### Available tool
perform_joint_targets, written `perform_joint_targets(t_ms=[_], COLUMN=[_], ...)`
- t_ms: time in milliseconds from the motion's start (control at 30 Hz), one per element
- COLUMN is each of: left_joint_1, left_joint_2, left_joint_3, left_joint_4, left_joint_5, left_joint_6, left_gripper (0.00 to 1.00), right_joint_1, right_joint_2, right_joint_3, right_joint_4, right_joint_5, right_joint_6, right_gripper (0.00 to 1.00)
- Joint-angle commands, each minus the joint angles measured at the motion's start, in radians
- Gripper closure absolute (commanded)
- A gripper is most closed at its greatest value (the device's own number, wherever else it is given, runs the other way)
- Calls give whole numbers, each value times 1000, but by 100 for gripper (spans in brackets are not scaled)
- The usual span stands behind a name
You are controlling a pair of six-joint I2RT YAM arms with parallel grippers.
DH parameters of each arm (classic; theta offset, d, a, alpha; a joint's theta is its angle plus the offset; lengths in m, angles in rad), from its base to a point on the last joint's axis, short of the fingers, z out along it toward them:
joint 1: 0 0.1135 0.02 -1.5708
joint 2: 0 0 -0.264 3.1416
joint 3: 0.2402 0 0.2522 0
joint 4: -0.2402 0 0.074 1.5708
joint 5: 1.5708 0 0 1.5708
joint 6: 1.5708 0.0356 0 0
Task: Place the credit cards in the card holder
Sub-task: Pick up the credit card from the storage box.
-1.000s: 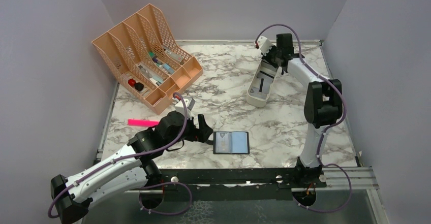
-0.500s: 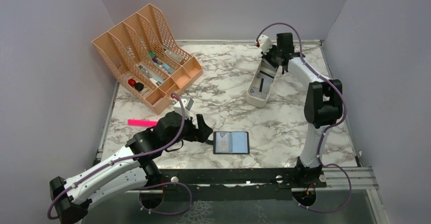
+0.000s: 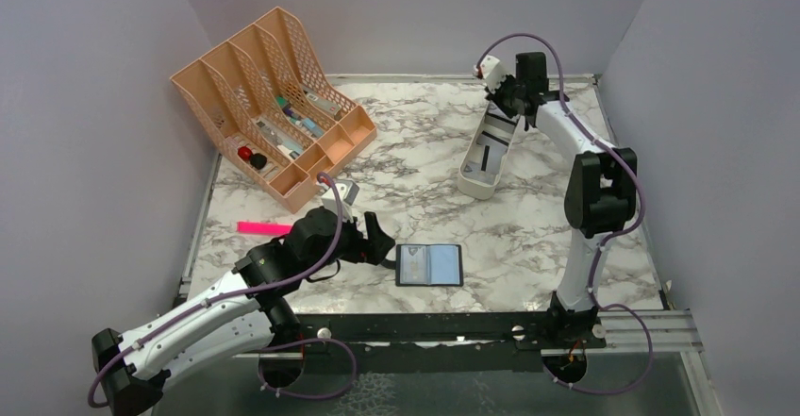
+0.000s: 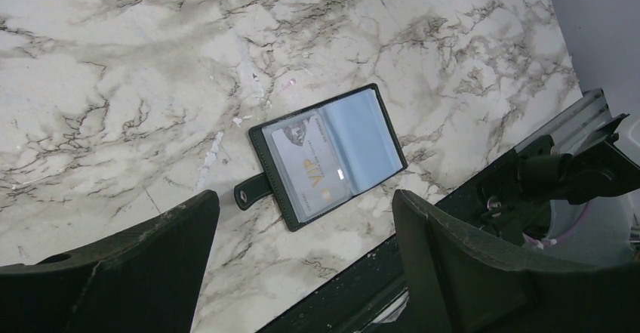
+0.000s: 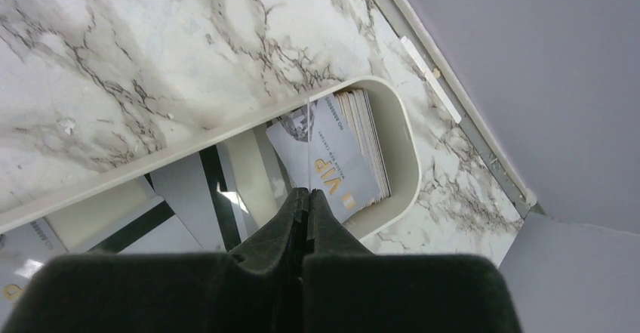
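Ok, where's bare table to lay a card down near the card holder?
Bare marble runs right of the card holder toward the table's right edge, and across the middle between holder and white tray. Crowded: the holder's left side, where the open left gripper sits; the back-left corner with the peach organizer; the tray, where the right gripper pinches a card.

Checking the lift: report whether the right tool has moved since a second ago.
Yes: the right tool rose slightly, still at the white tray.
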Motion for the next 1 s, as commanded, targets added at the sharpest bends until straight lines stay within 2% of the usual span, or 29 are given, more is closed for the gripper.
perform_joint_targets(t_ms=[0, 100, 200, 367, 500, 700, 833, 967], left_joint_1=[2, 1, 1, 3, 2, 3, 3, 2], left_joint_2=[-4, 6, 18, 40, 51, 28, 7, 69], left_joint_3=[-9, -8, 3, 11, 21, -26, -82, -40], left_joint_4=[12, 11, 11, 41, 99, 291, 502, 580], left_joint_5=[5, -2, 1, 1, 21, 42, 80, 72], left_joint_6=[2, -4, -13, -38, -66, -128, -225, -249], left_gripper=[10, 2, 1, 1, 1, 19, 30, 38], right_joint_1=[-5, 0, 12, 35, 55, 57, 61, 66], right_joint_2=[-4, -61, -132, -275, -455, -695, -817, -915], right_joint_3=[57, 22, -34, -127, -300, -623, -795, -972], right_joint_4=[-69, -67, -39, -26, 51, 299, 481, 748], right_joint_5=[-89, -131, -134, -237, -358, -538, -675, -788], right_joint_6=[71, 146, 272, 599, 864, 1285, 1527, 1799], right_gripper=[99, 99, 99, 99, 99, 99, 99, 99])
